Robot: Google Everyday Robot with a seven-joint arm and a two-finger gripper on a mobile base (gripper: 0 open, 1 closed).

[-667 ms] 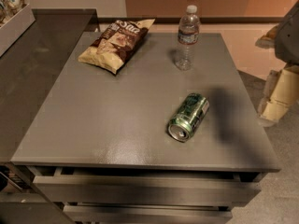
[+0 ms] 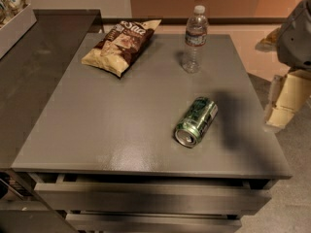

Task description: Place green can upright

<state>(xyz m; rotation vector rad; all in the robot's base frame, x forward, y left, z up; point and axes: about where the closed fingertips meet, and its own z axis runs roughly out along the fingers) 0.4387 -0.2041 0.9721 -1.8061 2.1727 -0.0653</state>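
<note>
Grey table [image 2: 121, 125] | green can [image 2: 196, 122] lying | bottle [image 2: 195, 39], chips [image 2: 121, 45] behind | hand [image 2: 283, 103] right

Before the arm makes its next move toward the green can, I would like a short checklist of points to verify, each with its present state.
1. Green can standing upright: not ok. It lies on its side, one silver end facing the front edge of the table.
2. Gripper positioned at the can: not ok. It hangs beyond the table's right edge, apart from the can.
3. Nothing touching the can: ok.
4. Water bottle out of the way: ok. It stands upright near the back edge, apart from the can.
5. Chip bag out of the way: ok. It lies at the back left.
6. Can full or empty: cannot tell.
</note>
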